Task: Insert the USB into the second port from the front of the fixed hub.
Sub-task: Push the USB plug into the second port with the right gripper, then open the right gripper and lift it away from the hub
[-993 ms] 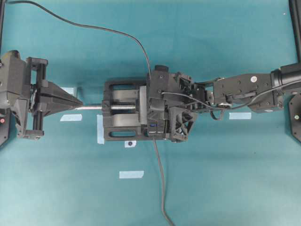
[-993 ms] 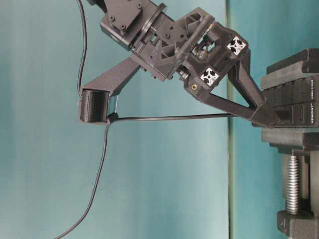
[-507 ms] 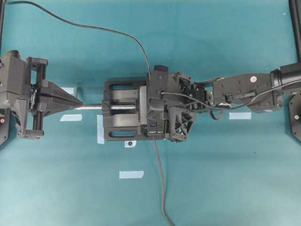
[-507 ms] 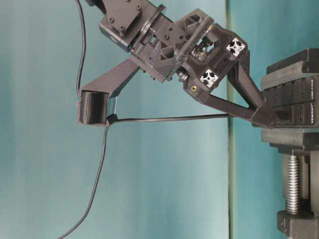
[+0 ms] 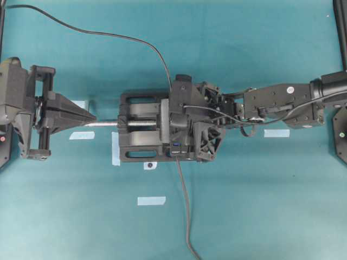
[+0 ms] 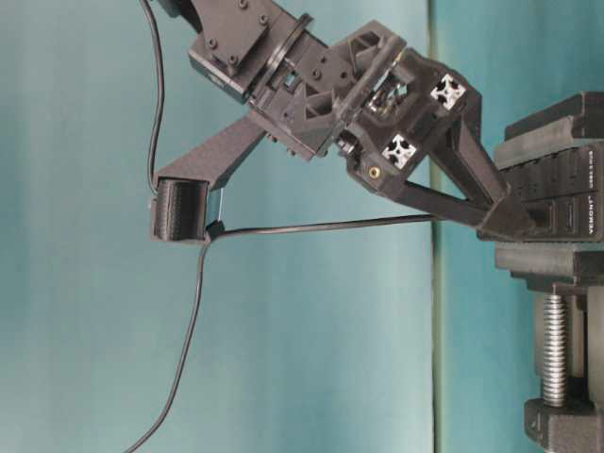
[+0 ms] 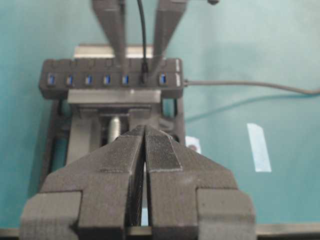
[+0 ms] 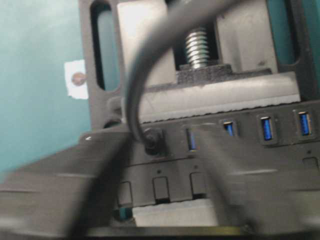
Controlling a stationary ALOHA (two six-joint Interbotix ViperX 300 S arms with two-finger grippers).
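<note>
We see a teal cloth (image 5: 260,206) over the whole table; the R arm (image 5: 282,105) reaches in from the right of the overhead view to the centre; there a black vise (image 5: 138,157) w/ a silver screw (image 5: 105,123) sits approx. mid-table. The left gripper (image 5: 92,119) is held well above the height of the vise and points at the screw's outer end; its fingers (image 7: 162,155) are pressed flat together w/ nothing betw. them; the tips don't touch the screw.

The right gripper (image 7: 141,64) is tilted down onto the vise top; its fingers (image 7: 114,35) stand apart, one on each side of the plug, so the grip is released and nothing is grasped; the R wrist view is blurred but agrees.

The fixed hub (image 7: 75,66) lies clamped across the vise, one row of blue ports facing up. The USB cable (image 5: 108,33) arcs from the top-left of the overhead view down to the hub; the hub's own cable (image 7: 240,84) leaves its end and runs off across the cloth.

The USB (image 7: 144,78) is seated in the hub, upright, in the 2nd port from the end where the hub's cable exits; one blue port (image 7: 161,78) lies betw. it and that end. Several pale tape strips (image 5: 151,201) lie on the cloth.
</note>
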